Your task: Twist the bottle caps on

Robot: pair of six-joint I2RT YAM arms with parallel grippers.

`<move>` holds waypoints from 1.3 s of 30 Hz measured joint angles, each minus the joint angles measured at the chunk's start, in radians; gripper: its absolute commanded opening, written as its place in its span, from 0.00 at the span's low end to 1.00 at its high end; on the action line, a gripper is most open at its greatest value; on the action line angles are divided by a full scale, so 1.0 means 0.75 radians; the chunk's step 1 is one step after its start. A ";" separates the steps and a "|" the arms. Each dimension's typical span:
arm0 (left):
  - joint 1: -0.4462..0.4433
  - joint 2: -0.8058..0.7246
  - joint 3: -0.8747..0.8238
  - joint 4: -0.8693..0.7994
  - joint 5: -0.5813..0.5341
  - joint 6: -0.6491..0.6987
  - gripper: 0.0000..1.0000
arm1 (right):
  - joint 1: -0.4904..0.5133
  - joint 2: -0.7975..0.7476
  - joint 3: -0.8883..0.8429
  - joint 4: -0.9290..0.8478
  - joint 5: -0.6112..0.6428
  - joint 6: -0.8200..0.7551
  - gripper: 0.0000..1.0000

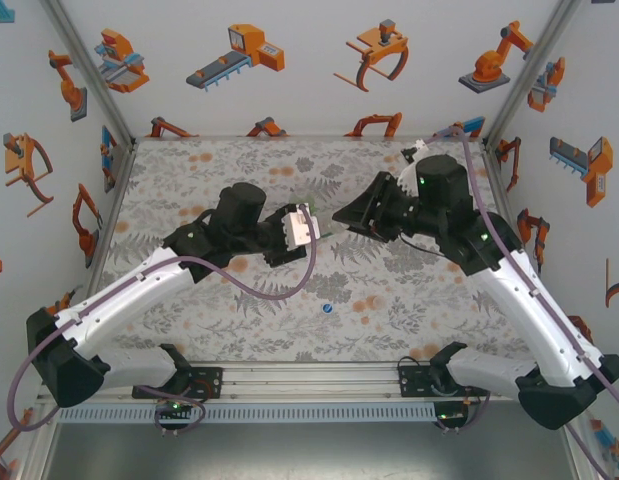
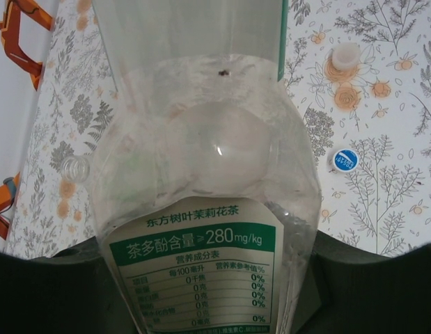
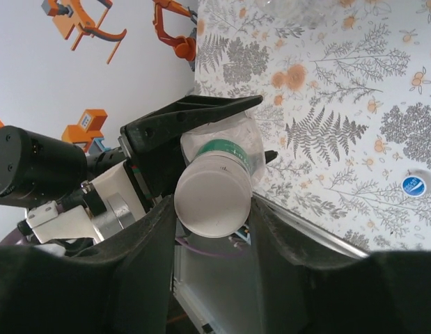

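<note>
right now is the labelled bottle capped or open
Capped: a white cap sits on the labelled bottle, flanked by the right gripper. Tightness: cannot tell.

The left arm (image 1: 139, 285) and right arm (image 1: 529, 290) both reach inward, elbows bent, so their grippers meet nose to nose over mid-table. The left gripper (image 1: 301, 230) is clamped on a bottle (image 2: 208, 174). The right gripper (image 1: 341, 214) has a finger on each side of the cap (image 3: 212, 198), seemingly touching it, though a firm grip is unclear.

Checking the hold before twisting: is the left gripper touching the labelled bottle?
Touching. In the right wrist view the left gripper has a black finger lying flat against the bottle by its neck, with no gap.
</note>
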 measured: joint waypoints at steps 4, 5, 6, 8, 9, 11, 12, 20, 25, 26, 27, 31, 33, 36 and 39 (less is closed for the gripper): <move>-0.006 0.002 0.000 0.020 0.006 0.005 0.00 | 0.000 0.037 0.018 -0.018 -0.011 0.031 0.51; -0.006 0.004 0.000 0.023 0.006 0.005 0.00 | 0.000 0.047 0.022 -0.022 -0.013 0.034 0.51; -0.006 0.006 0.000 0.026 0.006 0.005 0.00 | 0.000 0.055 0.026 -0.025 -0.016 0.035 0.52; -0.007 0.011 0.000 0.032 0.009 0.005 0.00 | 0.000 0.069 0.036 -0.039 -0.021 0.034 0.53; -0.009 0.013 0.000 0.034 0.011 0.005 0.00 | 0.000 0.075 0.043 -0.048 -0.021 0.033 0.53; -0.011 0.016 0.000 0.041 0.015 0.005 0.00 | 0.000 0.085 0.055 -0.065 -0.021 0.028 0.53; -0.011 0.019 0.001 0.041 0.015 0.005 0.00 | 0.000 0.090 0.062 -0.073 -0.021 0.025 0.53; -0.012 0.064 0.033 0.027 0.015 0.006 0.00 | 0.000 0.113 0.099 -0.137 -0.021 -0.013 0.51; -0.012 0.066 0.039 0.022 0.015 0.006 0.00 | 0.000 0.119 0.099 -0.151 -0.021 -0.027 0.49; -0.012 0.067 0.039 0.019 0.015 0.006 0.00 | 0.000 0.119 0.099 -0.151 -0.021 -0.027 0.48; -0.012 0.067 0.039 0.019 0.015 0.006 0.00 | 0.000 0.119 0.099 -0.152 -0.021 -0.028 0.45; -0.014 0.068 0.039 0.016 0.016 0.006 0.25 | 0.001 0.120 0.100 -0.153 -0.021 -0.039 0.38; -0.014 0.068 0.039 0.015 0.016 0.006 0.44 | 0.001 0.122 0.102 -0.153 -0.021 -0.046 0.34; -0.014 0.068 0.039 0.013 0.018 0.006 0.67 | 0.001 0.129 0.107 -0.152 -0.019 -0.061 0.32; -0.019 0.061 0.038 0.027 0.021 -0.005 0.81 | -0.004 0.148 0.109 -0.157 -0.005 -0.102 0.30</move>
